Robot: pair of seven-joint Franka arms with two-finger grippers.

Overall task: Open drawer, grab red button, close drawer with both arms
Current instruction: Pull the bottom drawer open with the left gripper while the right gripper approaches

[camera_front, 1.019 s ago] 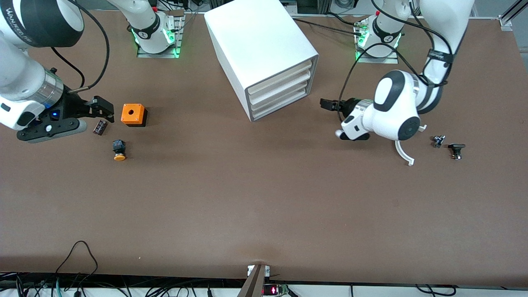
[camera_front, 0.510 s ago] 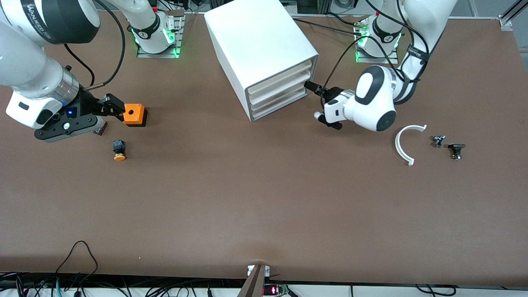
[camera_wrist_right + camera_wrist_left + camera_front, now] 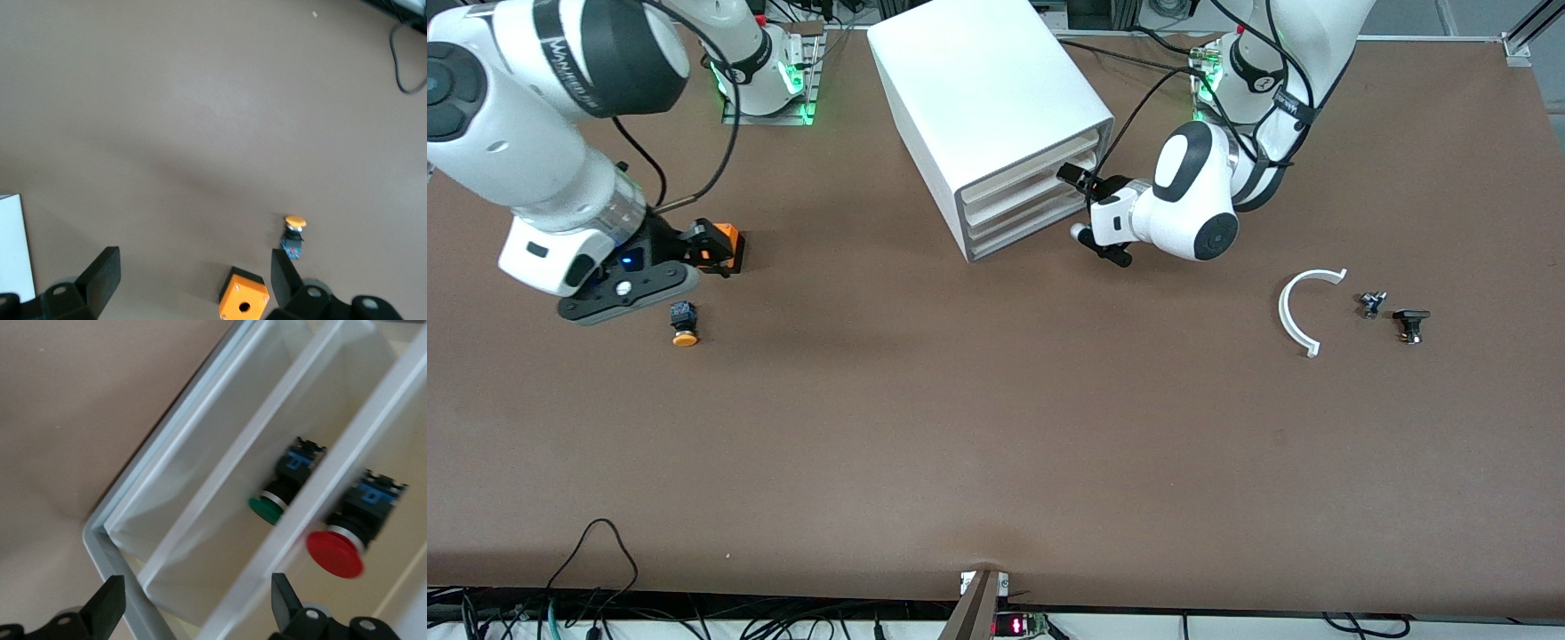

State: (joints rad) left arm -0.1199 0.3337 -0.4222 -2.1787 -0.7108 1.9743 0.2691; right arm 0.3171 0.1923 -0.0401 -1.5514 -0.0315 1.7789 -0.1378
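Note:
The white cabinet (image 3: 987, 98) stands at the robots' edge of the table with its drawers (image 3: 1024, 197) all shut. My left gripper (image 3: 1074, 176) is open and empty right at the drawer fronts, at the end toward the left arm. In the left wrist view its fingertips (image 3: 110, 608) frame the cabinet's corner, and the red-capped button (image 3: 337, 553) shows through the open gap above a low drawer front (image 3: 313, 507). My right gripper (image 3: 713, 249) is open and empty over the orange cube (image 3: 731, 240), which also shows in the right wrist view (image 3: 243, 303).
A green-capped button (image 3: 270, 510) lies in the drawer beside the red one's. An orange-yellow-capped button (image 3: 685, 325) lies nearer the front camera than the cube. A white curved piece (image 3: 1294, 311) and two small dark parts (image 3: 1371, 304) (image 3: 1409, 324) lie toward the left arm's end.
My left gripper has moved from above the table up to the drawer fronts. My right gripper has moved toward the cabinet, over the orange cube, and now hides a small dark block.

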